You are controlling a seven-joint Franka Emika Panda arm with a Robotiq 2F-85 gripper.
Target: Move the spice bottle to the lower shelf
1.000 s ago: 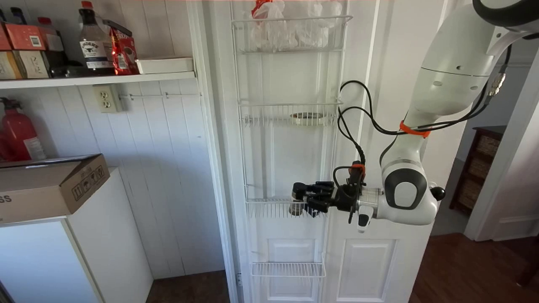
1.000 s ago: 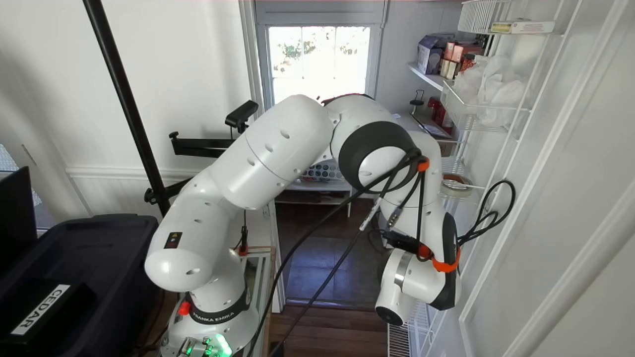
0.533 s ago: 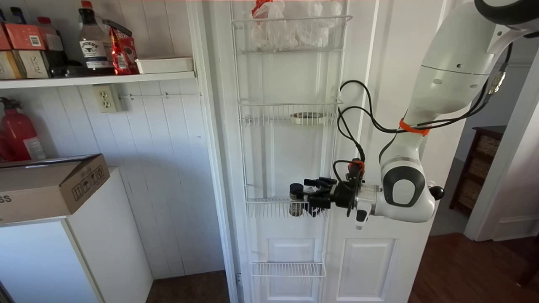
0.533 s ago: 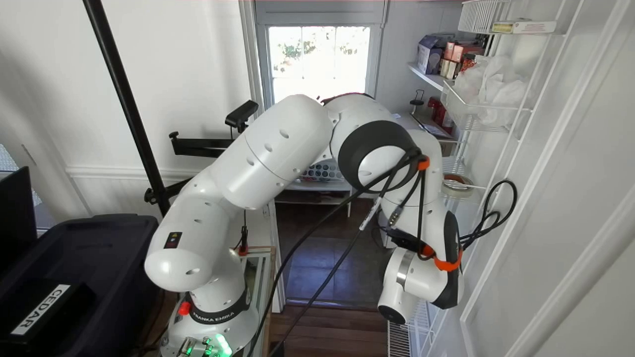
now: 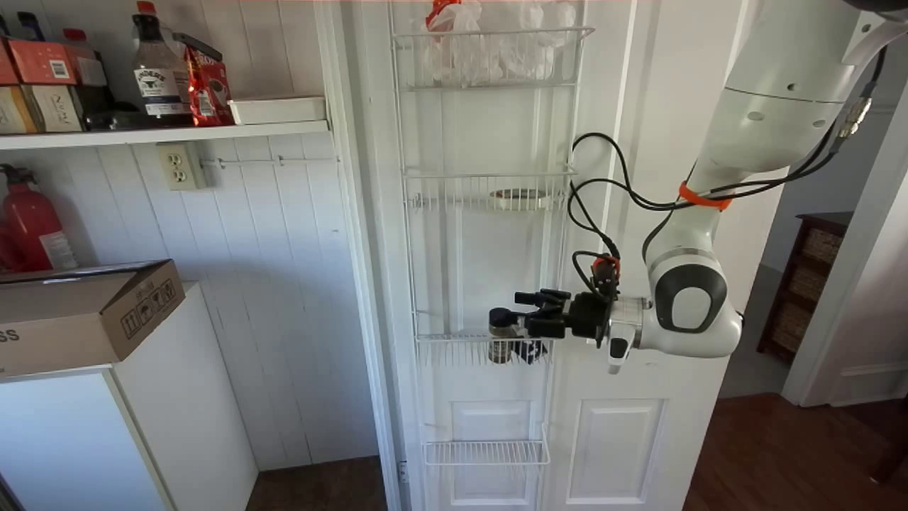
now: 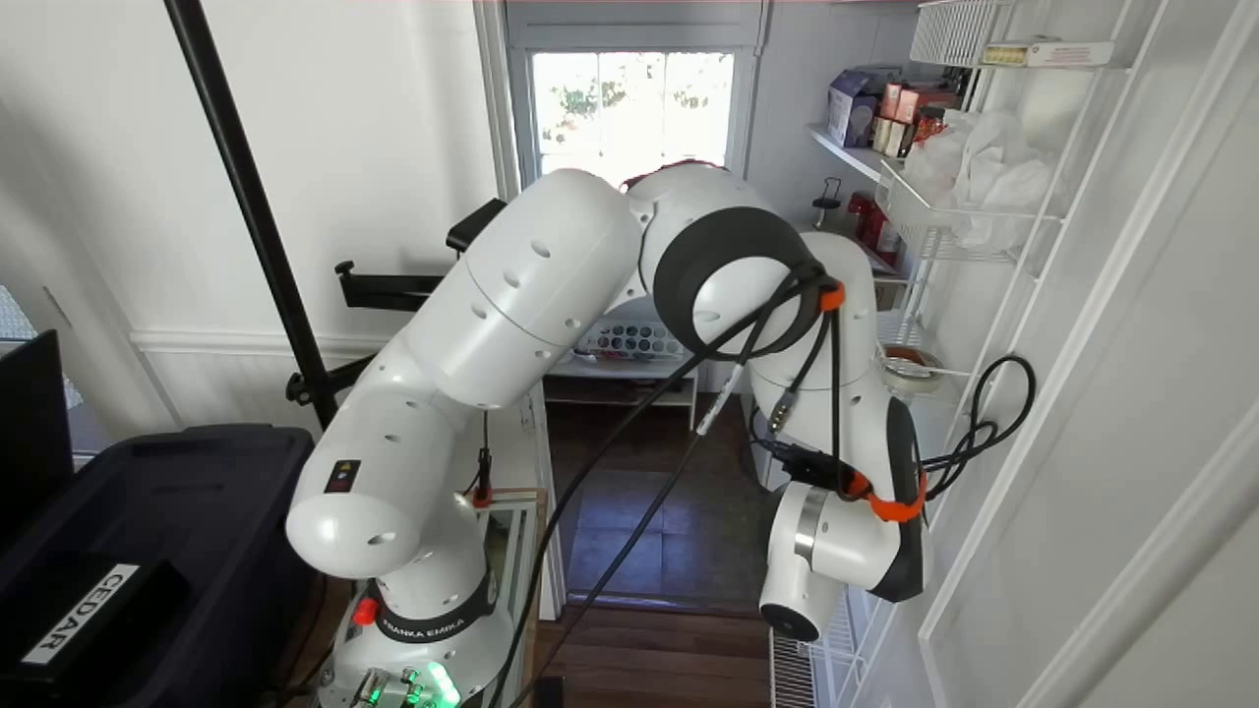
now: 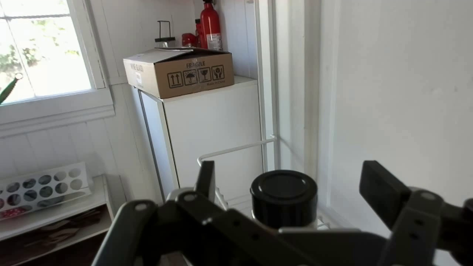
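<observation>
Spice bottle [image 5: 501, 334] stands upright on lower shelf [image 5: 454, 339], behind the front wires, slightly right of the middle as seen in an exterior view. Cap [image 7: 284, 197] sits above the front edge; amber body partly behind wires. Black object [image 5: 529, 350] on same shelf, just beside spice bottle, near the front right corner; too small to make out details.

Gripper [image 5: 526, 312] has its fingers [image 7: 382, 190] spread wide; in wrist view cap shows between them, bare space on both sides. In an exterior view gripper comes in level from beyond the right edge, about cap height, above black object, tips just beside cap. Touching or apart, can't tell there. Wrist view also shows a shelf corner just past a fingertip. Arm [image 6: 551, 285] in both exterior views; in an exterior view the wrist [image 6: 846, 541] hides gripper.

Next shelf up [image 5: 440, 175]: roll [image 5: 519, 201] near the right edge. Above it, basket [image 5: 408, 37] with plastic bags [image 5: 489, 53]. Another shelf [image 5: 486, 444] below lower shelf, well apart.

Carton [image 7: 194, 74] on cabinet [image 7: 214, 129], extinguisher [image 7: 210, 27] behind it. Wall shelf [image 5: 269, 130]: pouch [image 5: 208, 89] between syrup [image 5: 157, 78] and tray [image 5: 278, 110], tray at the right edge.
</observation>
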